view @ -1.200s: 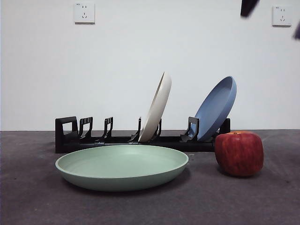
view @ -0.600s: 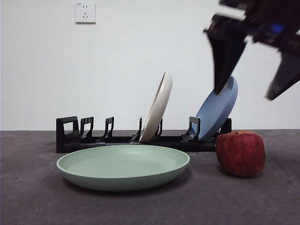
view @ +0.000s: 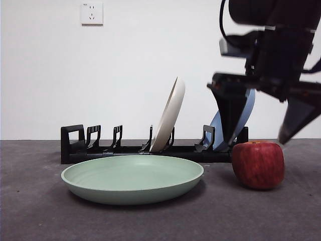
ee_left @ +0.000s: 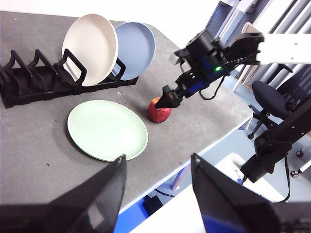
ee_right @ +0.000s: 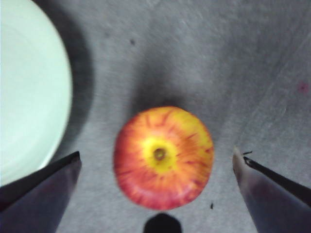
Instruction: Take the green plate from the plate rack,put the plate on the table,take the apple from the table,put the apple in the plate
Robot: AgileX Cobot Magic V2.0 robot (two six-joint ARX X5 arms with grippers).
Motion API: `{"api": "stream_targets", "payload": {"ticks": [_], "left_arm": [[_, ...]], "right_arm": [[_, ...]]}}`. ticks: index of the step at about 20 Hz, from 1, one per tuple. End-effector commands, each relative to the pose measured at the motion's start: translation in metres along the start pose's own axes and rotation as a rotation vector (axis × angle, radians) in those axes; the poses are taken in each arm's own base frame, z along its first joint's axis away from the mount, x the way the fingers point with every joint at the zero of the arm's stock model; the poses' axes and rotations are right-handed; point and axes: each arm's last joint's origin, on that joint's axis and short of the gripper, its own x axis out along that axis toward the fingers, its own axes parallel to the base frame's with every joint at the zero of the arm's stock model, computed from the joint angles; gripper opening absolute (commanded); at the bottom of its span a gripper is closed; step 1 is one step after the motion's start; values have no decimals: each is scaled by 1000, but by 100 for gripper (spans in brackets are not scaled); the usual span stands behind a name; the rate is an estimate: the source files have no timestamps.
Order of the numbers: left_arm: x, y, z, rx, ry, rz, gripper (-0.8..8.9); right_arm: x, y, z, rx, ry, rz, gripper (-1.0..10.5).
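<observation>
Plate rack (view: pixel 150 148) in your front view carries a cream plate (view: pixel 168 116) and a blue plate (view: pixel 235 123), both leaning; its other slots show nothing. Green plate (view: pixel 132 177) lies flat on the table (view: pixel 40 211), nothing in it, with the apple (view: pixel 258 164) at its 3 o'clock, apart. Right gripper (view: pixel 258 140), higher up a second ago, has dropped and now straddles the apple top, jaws spread. A wall socket (view: pixel 92 13) sits at 11 o'clock.

Left wrist view: left gripper (ee_left: pixel 155 194) released, high off the table edge; an office chair (ee_left: pixel 272 99) stands beyond.

Right wrist view: you see the apple stem-up between the parted jaws, untouched.
</observation>
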Motion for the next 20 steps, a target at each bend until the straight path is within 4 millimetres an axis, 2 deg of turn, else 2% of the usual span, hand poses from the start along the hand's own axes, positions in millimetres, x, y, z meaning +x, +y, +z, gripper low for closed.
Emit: {"api": "stream_targets", "payload": {"ticks": [1, 4, 6, 8, 9, 12, 15, 17, 20], "left_arm": [[0, 0, -1, -13, -2, -4, 221], [0, 0, -1, -13, -2, -3, 221], [0, 0, -1, -13, -2, -3, 221], [1, 0, -1, -13, -1, -2, 221], [1, 0, -1, -13, -3, 1, 221], [1, 0, -1, -13, -5, 4, 221], [1, 1, 0, -13, -11, 15, 221], [1, 1, 0, -13, -22, 33, 221], [1, 1, 0, -13, -22, 34, 221]], "right_arm": [[14, -3, -2, -4, 47, -16, 566], [24, -6, -2, -1, 83, -20, 528], [25, -6, -2, -3, 84, -11, 324], [25, -6, -2, -5, 86, -11, 61], [25, -6, -2, -7, 86, -11, -18], [16, -5, 6, -8, 91, -12, -10], [-14, 0, 30, -14, 74, 56, -10], [-39, 5, 50, -23, 20, 173, -10], [-73, 23, 74, -69, -99, 426, -10]]}}
